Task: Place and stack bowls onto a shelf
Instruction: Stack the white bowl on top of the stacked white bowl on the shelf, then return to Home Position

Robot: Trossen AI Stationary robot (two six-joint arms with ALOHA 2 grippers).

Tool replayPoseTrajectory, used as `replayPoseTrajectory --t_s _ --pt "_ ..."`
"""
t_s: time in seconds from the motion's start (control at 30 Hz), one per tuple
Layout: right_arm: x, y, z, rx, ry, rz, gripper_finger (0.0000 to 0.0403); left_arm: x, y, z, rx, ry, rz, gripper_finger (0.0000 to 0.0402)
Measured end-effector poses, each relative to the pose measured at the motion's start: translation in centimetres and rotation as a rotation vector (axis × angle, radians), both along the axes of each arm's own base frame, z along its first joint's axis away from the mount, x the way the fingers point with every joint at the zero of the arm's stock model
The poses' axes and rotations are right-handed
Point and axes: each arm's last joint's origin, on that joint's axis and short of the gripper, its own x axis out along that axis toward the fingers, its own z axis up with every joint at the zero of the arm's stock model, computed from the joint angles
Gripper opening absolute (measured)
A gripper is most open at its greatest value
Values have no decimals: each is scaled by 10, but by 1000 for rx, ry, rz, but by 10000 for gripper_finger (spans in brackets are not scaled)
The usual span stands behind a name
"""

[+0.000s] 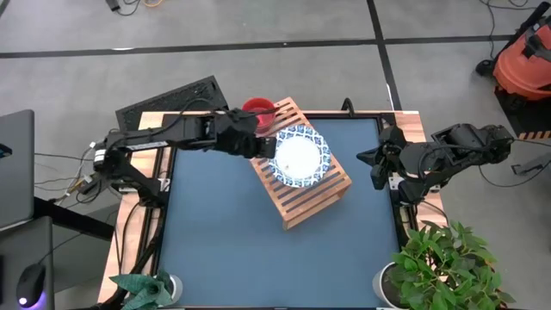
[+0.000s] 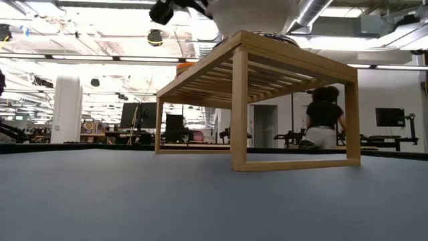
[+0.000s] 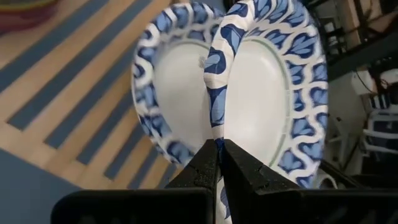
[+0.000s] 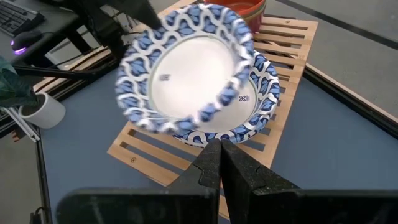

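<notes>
A white dish (image 3: 249,93) is pinched by its rim in the left gripper (image 3: 219,149) just above another dish (image 4: 249,115) on the shelf (image 1: 314,202), while the right gripper (image 4: 219,152) is kept closed and empty at the table's right edge.

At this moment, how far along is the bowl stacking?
Done: a red bowl and a blue-rimmed white dish sit on the wooden shelf. In hand: the left gripper holds another patterned dish above it. The right gripper waits aside. No other bowls are in view.
</notes>
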Motion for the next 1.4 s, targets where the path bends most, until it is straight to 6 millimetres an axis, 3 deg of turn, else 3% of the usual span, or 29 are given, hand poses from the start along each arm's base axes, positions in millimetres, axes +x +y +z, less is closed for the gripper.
replayPoseTrajectory --t_s 0.23,0.53,1.0,1.13,1.4 --pt "0 0 0 0 0 0 36 11 16 -13 9 35 21 0" --pt "0 0 0 0 1 0 36 18 19 -19 19 50 -14 8" --pt "0 0 0 -11 6 8 36 20 25 -16 94 20 26 140" --pt "0 0 0 -13 6 9 36 10 28 -5 103 -17 -51 152" --pt "0 -3 1 -121 1 -39 36 -25 21 43 207 -224 -91 153"
